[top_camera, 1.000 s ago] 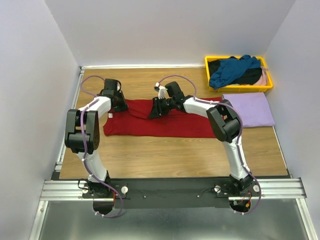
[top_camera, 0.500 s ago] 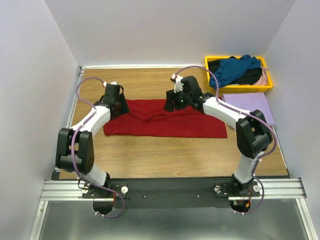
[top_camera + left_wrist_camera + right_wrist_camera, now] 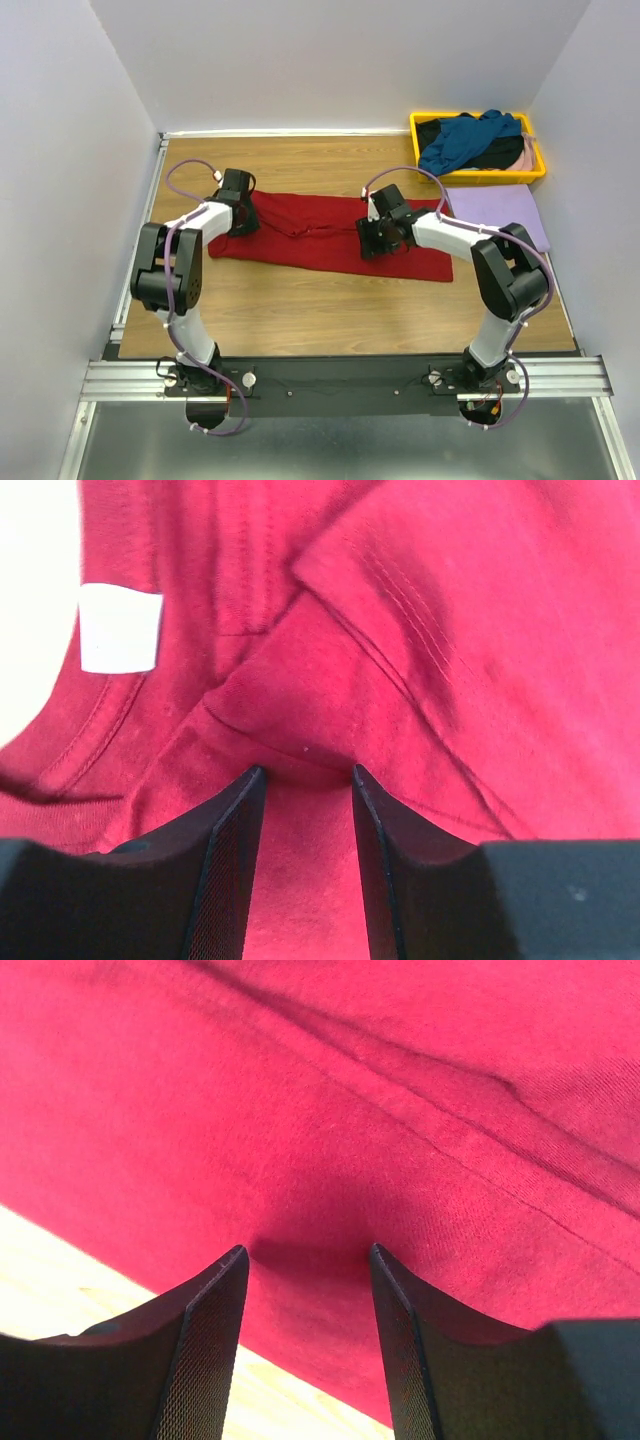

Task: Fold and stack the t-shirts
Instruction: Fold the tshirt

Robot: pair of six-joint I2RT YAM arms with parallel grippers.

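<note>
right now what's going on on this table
Two robot arms are working on a dark red t-shirt laid out as a long strip on the wooden table. The left gripper is at the collar end with a fold of cloth between its fingers; whether it is pinched is unclear. The right gripper sits open on the shirt's near edge, further right. A folded lavender shirt lies to the right, and other shirts wait in the yellow tray.
</note>
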